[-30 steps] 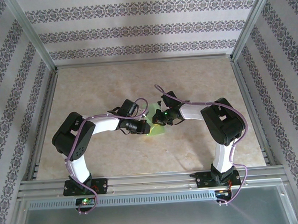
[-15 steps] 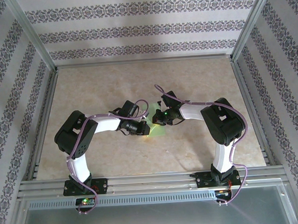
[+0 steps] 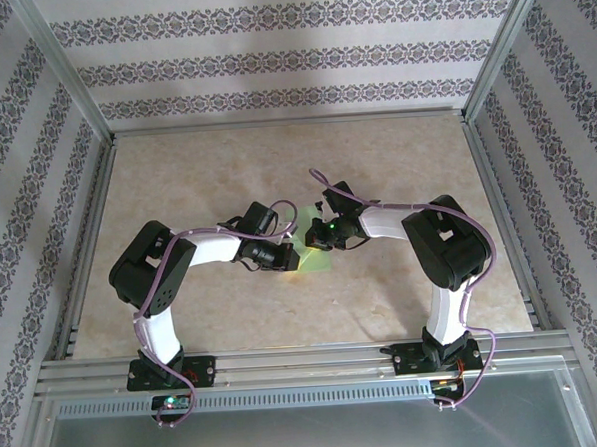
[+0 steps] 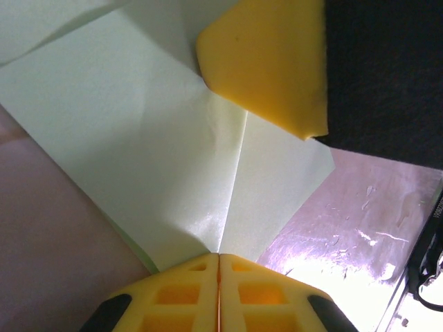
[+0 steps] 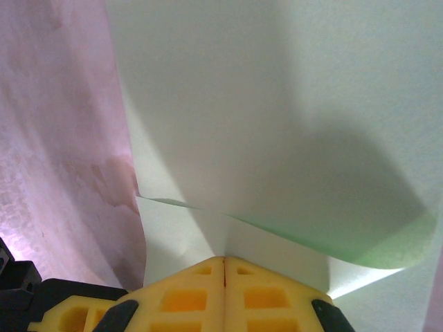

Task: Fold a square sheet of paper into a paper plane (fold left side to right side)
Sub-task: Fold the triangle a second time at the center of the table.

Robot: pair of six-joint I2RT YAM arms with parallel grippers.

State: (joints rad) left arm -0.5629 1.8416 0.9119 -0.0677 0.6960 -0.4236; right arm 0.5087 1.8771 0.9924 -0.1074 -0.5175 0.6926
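Note:
The square sheet of paper (image 3: 310, 245) is light green, partly folded, and lies mid-table between both grippers. In the left wrist view the paper (image 4: 159, 152) shows a centre crease that runs straight into the seam of my left gripper (image 4: 219, 255), which is shut on that near corner. The right arm's yellow fingertip (image 4: 266, 62) presses the far end of the crease. In the right wrist view my right gripper (image 5: 224, 259) is shut, its tips resting on the sheet's lower layer (image 5: 173, 228), while a flap (image 5: 277, 117) arches over it. From above, the left gripper (image 3: 286, 256) and right gripper (image 3: 315, 239) nearly meet.
The beige tabletop (image 3: 225, 167) is bare around the paper. Aluminium frame rails (image 3: 306, 358) run along the near edge, and patterned walls (image 3: 290, 59) close in the back and sides. Purple cables loop over both arms.
The left gripper has closed the last bit onto the paper's corner. The sheet's near part has dropped lower and flatter. The right arm has stayed put.

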